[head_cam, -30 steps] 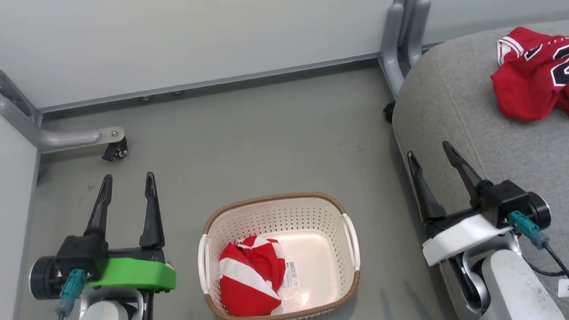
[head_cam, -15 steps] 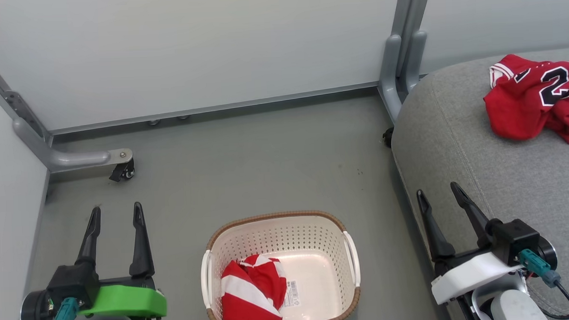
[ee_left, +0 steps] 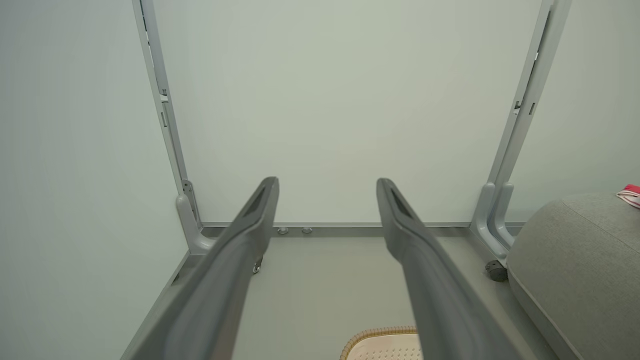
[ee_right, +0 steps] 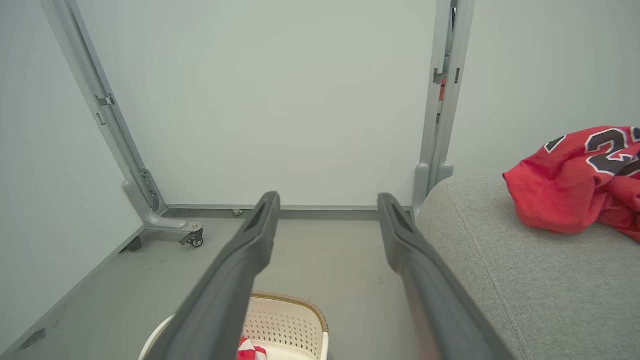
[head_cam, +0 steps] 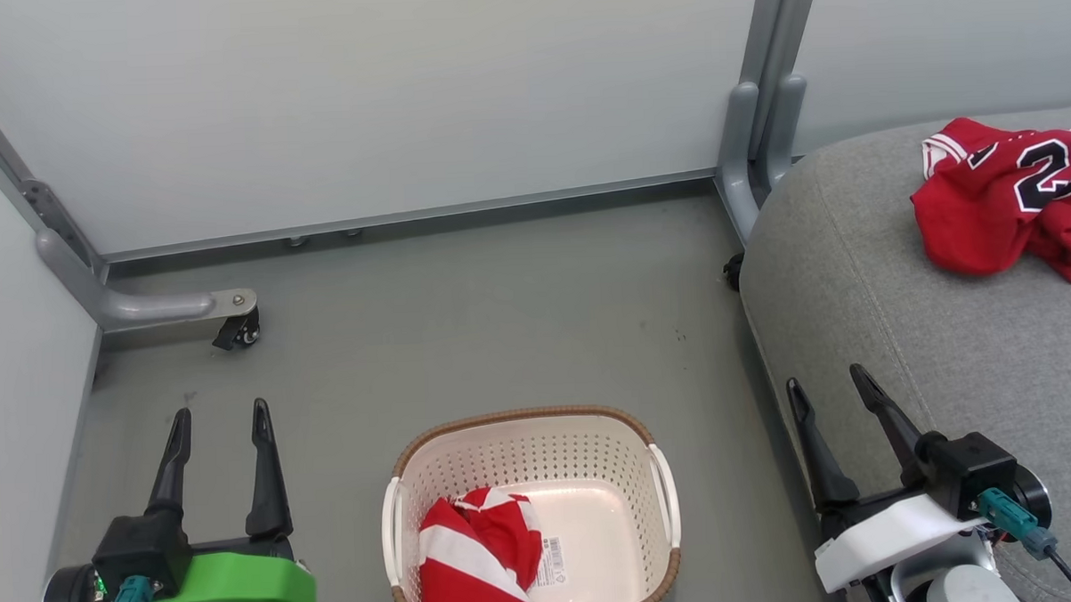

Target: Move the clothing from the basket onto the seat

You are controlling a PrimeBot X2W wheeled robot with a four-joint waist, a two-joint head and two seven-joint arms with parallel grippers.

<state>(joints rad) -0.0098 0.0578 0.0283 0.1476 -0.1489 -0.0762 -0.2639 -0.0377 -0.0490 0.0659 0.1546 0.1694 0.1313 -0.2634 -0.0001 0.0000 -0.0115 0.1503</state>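
A cream basket [head_cam: 663, 493] with a brown rim stands on the floor at the bottom centre. Red shorts with white stripes [head_cam: 477, 552] lie bunched in its left half. A red jersey [head_cam: 1004, 195] with black numerals lies crumpled on the grey seat [head_cam: 901, 306] at the right. My left gripper [head_cam: 219, 421] stands open to the left of the basket, nothing between its fingers. My right gripper [head_cam: 828, 382] stands open to the right of the basket, over the seat's left edge. The right wrist view shows the jersey [ee_right: 570, 185], the seat [ee_right: 500, 260] and the basket's rim [ee_right: 295, 301].
Pale partition panels close off the back and the left. A grey metal foot with a caster [head_cam: 234, 329] sits at the back left of the floor. A grey post [head_cam: 762, 142] stands at the seat's back corner, with a small black caster [head_cam: 732, 272] beside it.
The whole head view has shifted, so the basket and both grippers sit lower in the picture. Shorts and jersey lie as before, and both grippers have stayed open.
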